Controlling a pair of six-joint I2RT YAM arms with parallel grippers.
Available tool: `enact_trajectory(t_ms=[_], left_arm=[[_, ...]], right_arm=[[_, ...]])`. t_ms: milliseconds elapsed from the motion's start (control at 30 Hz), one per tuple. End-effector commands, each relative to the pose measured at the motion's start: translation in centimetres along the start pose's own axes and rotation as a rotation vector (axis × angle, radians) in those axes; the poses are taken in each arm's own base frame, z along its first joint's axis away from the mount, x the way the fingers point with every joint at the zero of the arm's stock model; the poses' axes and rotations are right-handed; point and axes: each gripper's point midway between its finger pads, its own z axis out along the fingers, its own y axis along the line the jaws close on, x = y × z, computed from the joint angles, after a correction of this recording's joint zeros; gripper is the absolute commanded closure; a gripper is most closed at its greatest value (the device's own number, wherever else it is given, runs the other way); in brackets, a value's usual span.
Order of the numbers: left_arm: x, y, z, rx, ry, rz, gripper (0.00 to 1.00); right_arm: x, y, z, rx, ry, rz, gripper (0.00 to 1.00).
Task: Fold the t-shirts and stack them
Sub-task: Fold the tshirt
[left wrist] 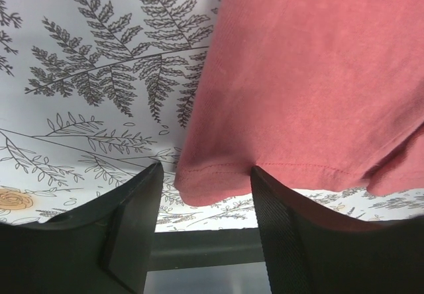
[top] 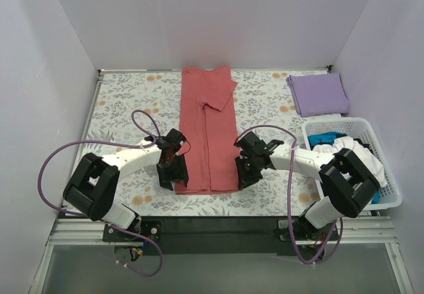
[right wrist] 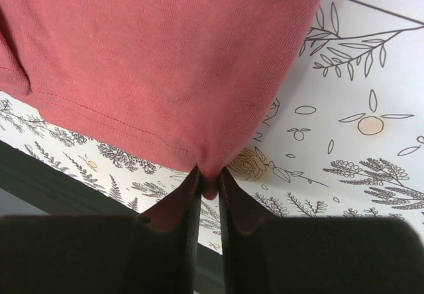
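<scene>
Right claw (right wrist: 209, 183) pinches salmon-red t-shirt (right wrist: 165, 62).

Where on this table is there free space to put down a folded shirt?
The widest bare cloth lies at the far left, between wall and red shirt. A narrower strip lies between the red shirt and the purple shirt with the basket. The near edge is crowded: the left gripper and right gripper are at that shirt's corners.

The long t-shirt (top: 207, 132) lies centred on the table cloth (top: 132, 95), the folded t-shirt (top: 318, 93) right, behind the basket (top: 389, 175).
</scene>
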Motion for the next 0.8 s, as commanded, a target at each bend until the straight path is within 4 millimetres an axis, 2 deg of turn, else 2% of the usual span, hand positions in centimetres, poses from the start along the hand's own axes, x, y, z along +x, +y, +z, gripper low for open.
enact_trajectory(t_ms=[0, 100, 167, 200, 300, 333, 433, 533, 600, 700, 767], left_arm=[[0.0, -0.4, -0.1, 0.0, 0.005, 0.001, 0.47], [0.2, -0.2, 0.4, -0.016, 0.022, 0.005, 0.58], [0.4, 0.0, 0.7, -0.029, 0.031, 0.011, 0.67], [0.4, -0.1, 0.7, -0.024, 0.03, 0.015, 0.72], [0.7, -0.7, 0.6, 0.008, 0.039, 0.039, 0.97], [0.9, -0.7, 0.5, 0.009, 0.043, 0.042, 1.0], [2.3, -0.6, 0.0, 0.021, 0.074, 0.048, 1.0], [4.5, -0.2, -0.9, 0.038, 0.11, 0.056, 1.0], [6.3, 0.5, -1.5, 0.022, 0.148, 0.053, 1.0], [8.6, 0.2, -3.0, 0.092, 0.19, 0.069, 1.0], [8.9, -0.8, -4.4, 0.181, 0.183, 0.085, 1.0]], right_arm=[[-0.2, 0.3, 0.2, -0.002, 0.0, -0.007, 0.79], [-0.1, 0.2, 0.2, -0.002, 0.0, -0.009, 0.8], [-0.2, 0.3, 0.2, -0.004, -0.001, -0.009, 0.85], [-0.1, 0.3, 0.2, -0.008, 0.0, -0.011, 0.96], [0.1, 0.5, 0.0, -0.015, 0.02, -0.026, 0.99], [0.6, 0.4, -0.1, -0.015, 0.039, -0.027, 0.99], [1.4, 1.0, -0.4, -0.039, 0.068, -0.047, 0.99], [2.0, 1.7, -1.4, -0.039, 0.09, -0.084, 0.99], [3.5, 1.8, -2.1, -0.029, 0.142, -0.105, 0.99], [4.5, 2.4, -3.5, -0.058, 0.167, -0.111, 0.99], [3.7, 2.8, -4.3, -0.064, 0.126, -0.119, 0.99]])
